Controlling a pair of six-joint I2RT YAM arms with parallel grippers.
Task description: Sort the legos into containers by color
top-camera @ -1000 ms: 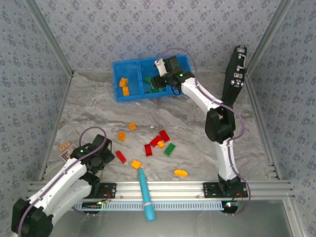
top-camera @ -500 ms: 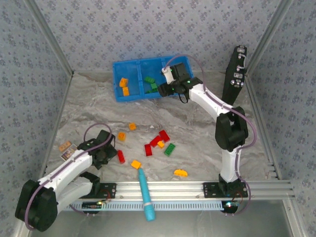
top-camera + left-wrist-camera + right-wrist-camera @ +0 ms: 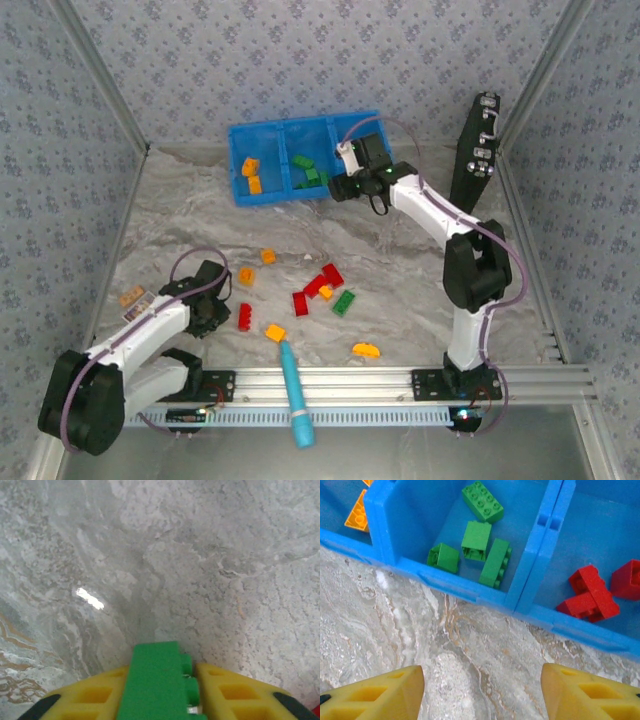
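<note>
Pinching a green brick [image 3: 157, 680] in the left gripper [image 3: 216, 308], down at 8 o'clock on the table [image 3: 420, 250]. Pressing its yellow fingers [image 3: 92, 697] against both sides of that brick, closed in to the brick's width, with the studs facing 3 o'clock in the wrist view. Pointing at bare marble, with a red brick [image 3: 244, 316] lying just beside the gripper at its 3 o'clock.

Holding the right gripper [image 3: 481, 680] wide open, gripping nothing, with bare table showing between its two tips. Hanging over the table just off the near wall of the tray [image 3: 234, 160], around 1 o'clock.

Sitting in the tray at 12 o'clock: orange bricks [image 3: 251, 176] in the 9 o'clock compartment, four green ones [image 3: 479, 540] in the middle compartment, red ones [image 3: 590, 597] in the 3 o'clock compartment.

Lying loose about the table's centre: an orange pair [image 3: 268, 256] at 10 o'clock of the group, a red pair [image 3: 300, 303] in the middle with an orange piece [image 3: 325, 292] touching it, and a loose green [image 3: 343, 302] just beside at 3 o'clock. Lying nearer 6 o'clock: an orange block [image 3: 275, 332] close to the tip of a teal stick [image 3: 295, 395], and a yellow-orange piece [image 3: 366, 350] apart at 5 o'clock. Standing upright at 2 o'clock, well apart from the bricks: a black case [image 3: 478, 150].
</note>
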